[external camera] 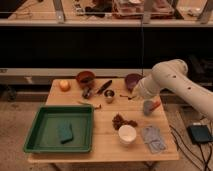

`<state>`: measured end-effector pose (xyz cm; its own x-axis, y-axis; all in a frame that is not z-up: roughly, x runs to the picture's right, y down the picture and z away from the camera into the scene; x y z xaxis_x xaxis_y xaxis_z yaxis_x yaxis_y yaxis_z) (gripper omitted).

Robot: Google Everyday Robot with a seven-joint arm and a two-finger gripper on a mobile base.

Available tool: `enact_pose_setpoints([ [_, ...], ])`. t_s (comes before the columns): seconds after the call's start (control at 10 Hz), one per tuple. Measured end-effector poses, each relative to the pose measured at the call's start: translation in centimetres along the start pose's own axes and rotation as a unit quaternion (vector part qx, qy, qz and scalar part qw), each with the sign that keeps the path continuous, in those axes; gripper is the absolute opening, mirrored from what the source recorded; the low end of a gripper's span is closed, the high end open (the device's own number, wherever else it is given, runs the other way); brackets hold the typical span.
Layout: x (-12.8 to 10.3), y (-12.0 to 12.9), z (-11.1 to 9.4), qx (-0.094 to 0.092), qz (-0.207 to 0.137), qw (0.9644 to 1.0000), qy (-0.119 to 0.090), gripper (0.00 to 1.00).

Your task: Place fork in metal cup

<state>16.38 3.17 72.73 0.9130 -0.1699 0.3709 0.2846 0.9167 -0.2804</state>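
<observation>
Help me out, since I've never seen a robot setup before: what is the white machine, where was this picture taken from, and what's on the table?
The white machine is a robot arm. Its claw hangs well above the wooden table, near the small shiny steel cup. This single picture looks down on the table from in front; the camera's mounting is unknown. A thin dark metal fork shows between cup and claw; whether it is held is unclear. Also there: a green rectangular tray with a green sponge, a white bowl and a blue-grey cup.
</observation>
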Motion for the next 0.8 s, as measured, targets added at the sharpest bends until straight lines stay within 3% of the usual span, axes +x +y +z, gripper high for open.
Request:
enact_pose_setpoints([
  [0.3,-0.6,-1.3,-0.3,0.000,-0.010,0.9999,-0.010,0.00],
  [0.8,-1.7,-3.6,0.8,-0.008,-0.029,0.9993,-0.023,0.00],
])
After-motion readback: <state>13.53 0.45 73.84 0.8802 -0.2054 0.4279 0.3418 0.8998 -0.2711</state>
